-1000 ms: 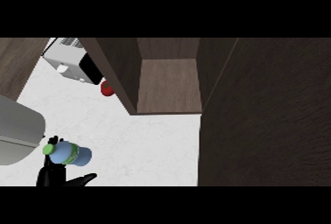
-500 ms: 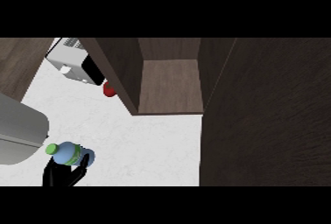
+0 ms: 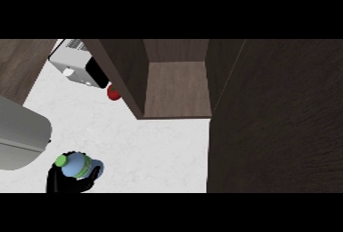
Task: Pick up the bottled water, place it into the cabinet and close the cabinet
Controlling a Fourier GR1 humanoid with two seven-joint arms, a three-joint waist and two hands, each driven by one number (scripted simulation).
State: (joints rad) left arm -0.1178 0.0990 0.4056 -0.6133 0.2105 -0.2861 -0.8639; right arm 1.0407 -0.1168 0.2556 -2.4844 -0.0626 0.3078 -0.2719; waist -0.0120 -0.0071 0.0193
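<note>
Count of things on the white counter (image 3: pixel 154 145)

One bottled water (image 3: pixel 79 164), one open cabinet (image 3: pixel 175 88), one white appliance (image 3: pixel 77 68), one red object (image 3: pixel 114 92), one black hand (image 3: pixel 67 182).

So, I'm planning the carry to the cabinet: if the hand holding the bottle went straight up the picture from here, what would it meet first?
Probably bare counter first, then the white appliance beside the cabinet's left wall. The left hand grips the bottled water; depth is unclear.

Cabinet (image 3: pixel 175 88) dark matt wood grain; counter (image 3: pixel 154 145) white, faintly speckled stone look.
</note>
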